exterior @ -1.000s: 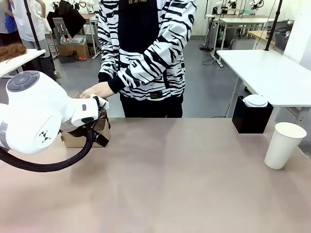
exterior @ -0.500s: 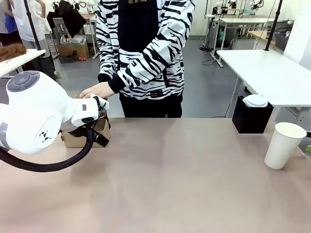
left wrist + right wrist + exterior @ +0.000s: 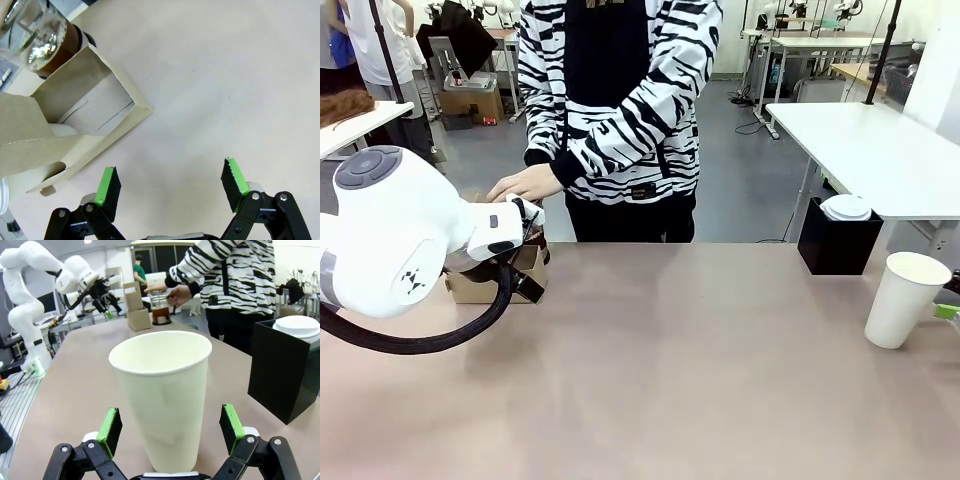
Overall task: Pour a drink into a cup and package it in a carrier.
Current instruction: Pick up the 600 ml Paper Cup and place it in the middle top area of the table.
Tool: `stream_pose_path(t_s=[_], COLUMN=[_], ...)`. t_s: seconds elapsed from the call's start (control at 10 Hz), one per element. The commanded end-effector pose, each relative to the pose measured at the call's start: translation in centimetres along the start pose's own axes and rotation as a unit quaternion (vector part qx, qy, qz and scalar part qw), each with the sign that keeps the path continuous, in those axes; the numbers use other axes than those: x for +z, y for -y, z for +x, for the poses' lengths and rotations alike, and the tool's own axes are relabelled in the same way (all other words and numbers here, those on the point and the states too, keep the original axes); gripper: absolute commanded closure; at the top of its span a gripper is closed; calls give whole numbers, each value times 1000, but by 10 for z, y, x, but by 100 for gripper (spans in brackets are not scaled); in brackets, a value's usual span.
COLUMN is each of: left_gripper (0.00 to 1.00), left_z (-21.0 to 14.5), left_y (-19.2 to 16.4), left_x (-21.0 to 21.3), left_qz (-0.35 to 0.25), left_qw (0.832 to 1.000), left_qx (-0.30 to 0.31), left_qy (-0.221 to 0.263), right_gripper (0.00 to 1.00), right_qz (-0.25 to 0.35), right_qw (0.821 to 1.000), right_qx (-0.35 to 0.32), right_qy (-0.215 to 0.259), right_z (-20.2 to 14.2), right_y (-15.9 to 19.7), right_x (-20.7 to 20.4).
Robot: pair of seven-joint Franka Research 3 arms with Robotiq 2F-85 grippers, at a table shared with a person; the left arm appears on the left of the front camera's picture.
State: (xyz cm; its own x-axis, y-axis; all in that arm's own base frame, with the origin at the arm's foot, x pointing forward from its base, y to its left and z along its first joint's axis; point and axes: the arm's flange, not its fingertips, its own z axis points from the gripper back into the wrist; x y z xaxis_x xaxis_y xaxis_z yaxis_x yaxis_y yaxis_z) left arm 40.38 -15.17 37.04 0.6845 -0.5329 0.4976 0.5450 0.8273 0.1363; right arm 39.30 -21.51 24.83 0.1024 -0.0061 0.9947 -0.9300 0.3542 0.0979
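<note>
A tall white paper cup (image 3: 905, 298) (image 3: 162, 400) stands open-topped at the table's right end. My right gripper (image 3: 170, 432) is open, its green pads just short of the cup, lined up to go either side of it; one pad (image 3: 947, 311) shows at the front view's right edge. The brown cardboard carrier (image 3: 480, 287) (image 3: 85, 112) (image 3: 136, 307) sits at the far left. A glass jug with the dark drink (image 3: 47, 42) (image 3: 161, 310) stands just beyond it, under the person's hand (image 3: 525, 185). My left gripper (image 3: 170, 187) hangs open over bare table beside the carrier.
A black box (image 3: 835, 245) (image 3: 285, 370) with a stack of flat white lids (image 3: 846, 207) (image 3: 297, 325) stands at the far right edge, behind the cup. The person in a striped top stands at the far side. Bare table lies between the carrier and the cup.
A green pad of my right gripper has come into the front view's right edge beside the cup. The person's hand shifted slightly. My left arm has stayed still.
</note>
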Motion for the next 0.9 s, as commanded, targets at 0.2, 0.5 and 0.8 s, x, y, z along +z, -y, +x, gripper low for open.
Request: stream_pose_path(t_s=[0.2,0.5,0.8], left_gripper=[0,0,0], left_z=[0,0,0], left_y=[0,0,0], left_x=[0,0,0], left_qz=[-1,-1,-1], left_qw=[1000,1000,1000], left_qx=[0,0,0], left_qy=[0,0,0], right_gripper=[0,0,0], right_qz=[12,25,36], right_qw=[1000,1000,999], right_qx=[5,-4,-14], right_qy=[-7,-6,-7], right_z=[-6,-9,-12], right_y=[-7,-10,-11], right_x=[-23,-43,-63])
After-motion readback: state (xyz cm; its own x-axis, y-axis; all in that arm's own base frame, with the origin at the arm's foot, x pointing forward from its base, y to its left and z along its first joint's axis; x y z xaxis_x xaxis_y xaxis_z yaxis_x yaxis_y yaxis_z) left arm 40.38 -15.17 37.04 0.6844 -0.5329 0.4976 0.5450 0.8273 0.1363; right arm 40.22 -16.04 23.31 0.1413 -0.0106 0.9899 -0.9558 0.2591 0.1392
